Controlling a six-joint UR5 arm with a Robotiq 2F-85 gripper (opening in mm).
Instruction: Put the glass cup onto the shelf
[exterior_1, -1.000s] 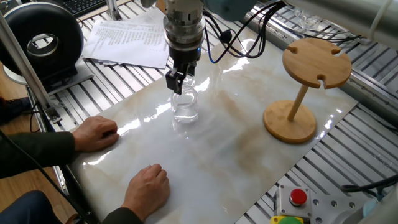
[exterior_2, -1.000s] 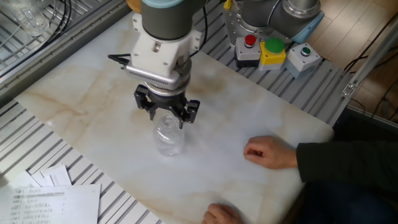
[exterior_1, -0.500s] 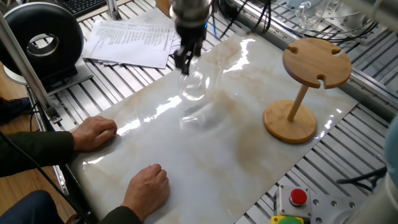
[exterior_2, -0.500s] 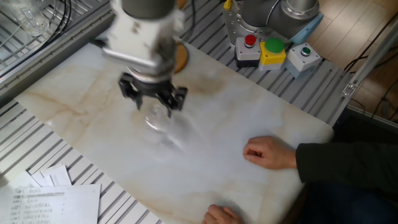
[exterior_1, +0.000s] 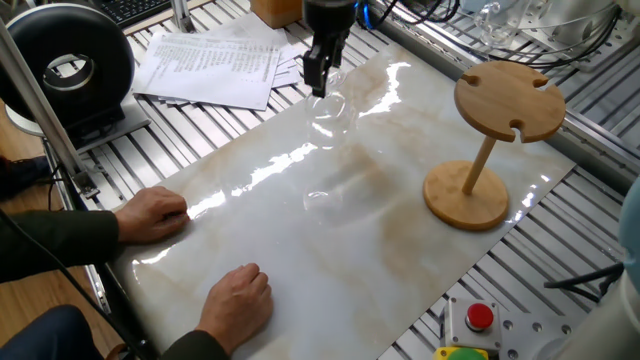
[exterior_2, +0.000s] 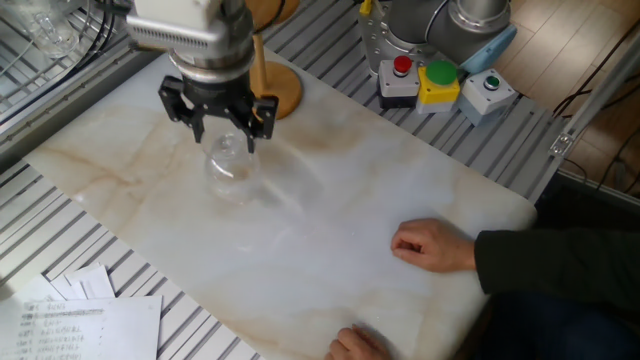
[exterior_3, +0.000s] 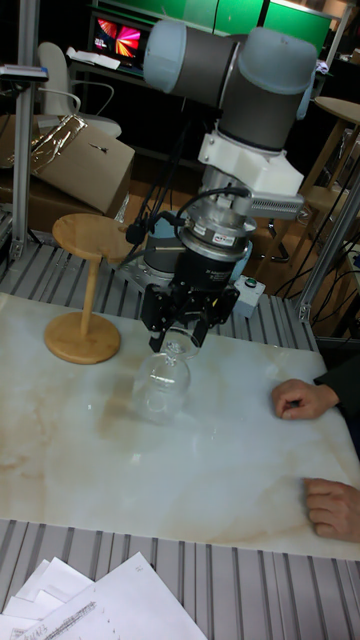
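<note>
Hanging bowl-down below the fingers (exterior_3: 178, 338), the glass cup (exterior_3: 162, 384) is pinched near its foot, clear of the worktop (exterior_3: 230, 450). The shelf (exterior_3: 88, 292) stands well apart sideways; thin slick glass could slip or swing mid-carry.

open marble (exterior_1: 400, 210) toward shelf (exterior_1: 508, 100) | two hands (exterior_1: 150, 213) (exterior_1: 237, 297) block near edge
</note>
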